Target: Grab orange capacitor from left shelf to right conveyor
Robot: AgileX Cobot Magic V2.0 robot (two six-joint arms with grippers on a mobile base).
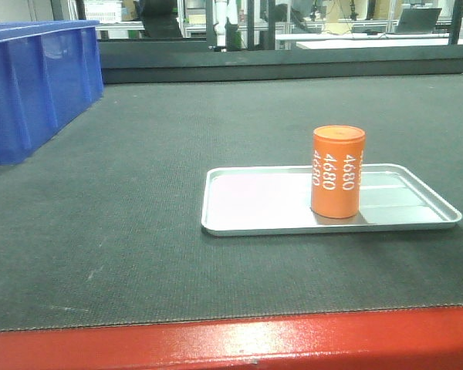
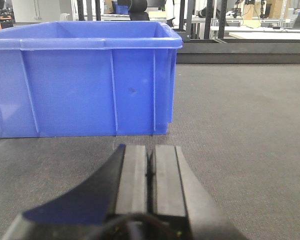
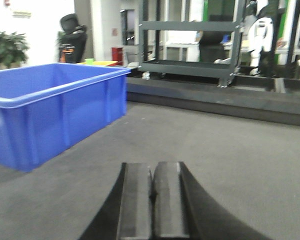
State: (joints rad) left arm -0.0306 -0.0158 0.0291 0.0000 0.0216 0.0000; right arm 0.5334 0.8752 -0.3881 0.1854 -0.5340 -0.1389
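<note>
The orange capacitor (image 1: 338, 171), marked "4680", stands upright on a shallow silver tray (image 1: 239, 202) that lies on the dark textured conveyor belt (image 1: 139, 231) with a red front edge (image 1: 231, 343). No gripper shows in the front view. My left gripper (image 2: 150, 160) is shut and empty, low over the belt (image 2: 240, 125), facing a blue bin (image 2: 80, 85). My right gripper (image 3: 151, 176) is shut and empty over the belt (image 3: 230, 150). The capacitor is out of both wrist views. The steel left shelf is out of view.
A blue plastic bin (image 1: 35, 81) stands on the belt at the far left; it also shows in the right wrist view (image 3: 50, 110). A dark raised rail (image 1: 293, 65) runs along the belt's far edge. Grey racks (image 3: 190, 45) stand behind it.
</note>
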